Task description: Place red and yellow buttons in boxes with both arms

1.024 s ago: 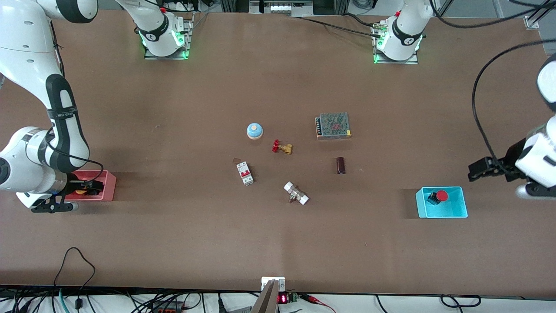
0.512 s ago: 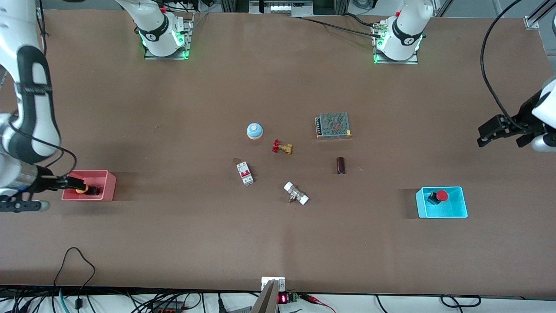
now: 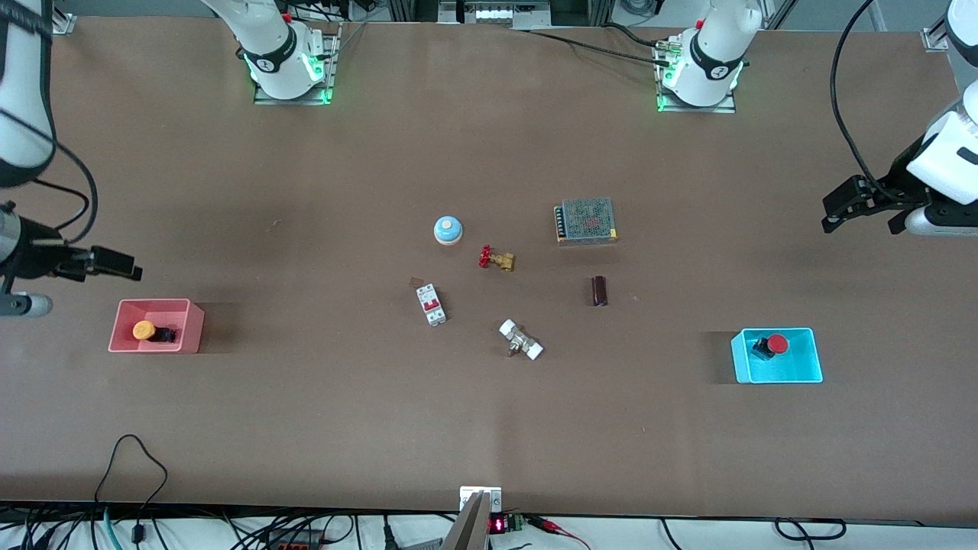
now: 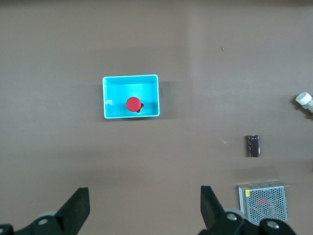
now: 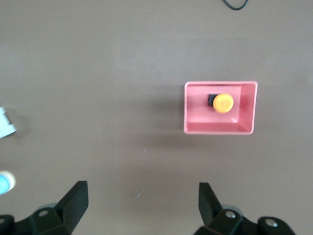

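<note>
The orange-yellow button point(image 3: 144, 331) lies in the pink-red box point(image 3: 191, 327) at the right arm's end of the table; the right wrist view shows the button point(image 5: 223, 103) in the box point(image 5: 195, 110) too. The red button point(image 3: 776, 344) lies in the cyan box point(image 3: 795, 370) at the left arm's end, and the left wrist view shows this button point(image 4: 133, 104) in its box point(image 4: 112, 95). My right gripper point(image 3: 126, 267) is open and empty, raised over bare table beside the pink-red box. My left gripper point(image 3: 837, 206) is open and empty, raised over bare table well clear of the cyan box.
Mid-table stand a blue-domed bell point(image 3: 448, 229), a brass valve with a red handwheel point(image 3: 497, 259), a white circuit breaker point(image 3: 431, 304), a white-ended fitting point(image 3: 521, 340), a dark cylinder point(image 3: 600, 290) and a metal mesh power supply point(image 3: 586, 220).
My right gripper has let go of the orange-yellow button, risen out of the pink-red box and pulled away from it. My left gripper has risen and drawn away from the cyan box.
</note>
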Available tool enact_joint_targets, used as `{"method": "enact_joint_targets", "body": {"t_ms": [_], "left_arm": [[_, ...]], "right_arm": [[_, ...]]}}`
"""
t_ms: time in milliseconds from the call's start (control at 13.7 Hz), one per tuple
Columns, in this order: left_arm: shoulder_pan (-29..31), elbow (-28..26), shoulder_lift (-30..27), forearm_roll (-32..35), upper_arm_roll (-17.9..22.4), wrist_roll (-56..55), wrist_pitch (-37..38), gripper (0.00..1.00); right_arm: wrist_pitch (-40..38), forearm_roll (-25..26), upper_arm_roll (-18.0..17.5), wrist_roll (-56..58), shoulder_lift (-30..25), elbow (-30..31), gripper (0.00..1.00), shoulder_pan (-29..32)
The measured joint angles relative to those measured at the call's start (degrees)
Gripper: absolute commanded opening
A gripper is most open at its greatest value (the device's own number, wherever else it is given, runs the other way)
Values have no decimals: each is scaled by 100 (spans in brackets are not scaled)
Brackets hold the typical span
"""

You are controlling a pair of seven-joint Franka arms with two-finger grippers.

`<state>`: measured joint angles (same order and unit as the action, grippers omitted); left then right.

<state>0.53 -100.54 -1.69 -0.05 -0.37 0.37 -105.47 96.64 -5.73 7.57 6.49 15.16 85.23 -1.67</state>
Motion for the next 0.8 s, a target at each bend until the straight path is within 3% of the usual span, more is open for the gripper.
{"method": "enact_joint_targets", "body": {"t_ms": [220, 585, 805], "left_arm": [[18, 350, -62, -24, 0, -15, 409, 100], [21, 947, -87, -45, -5, -20, 1376, 100], [21, 968, -84, -45, -8, -20, 1595, 100]], "right_arm": [[-366, 4, -1, -449, -502, 147, 100, -202], [-763, 48, 101, -516, -750, 67, 100, -200], [-904, 690, 44, -515, -872, -5, 100, -264]]}}
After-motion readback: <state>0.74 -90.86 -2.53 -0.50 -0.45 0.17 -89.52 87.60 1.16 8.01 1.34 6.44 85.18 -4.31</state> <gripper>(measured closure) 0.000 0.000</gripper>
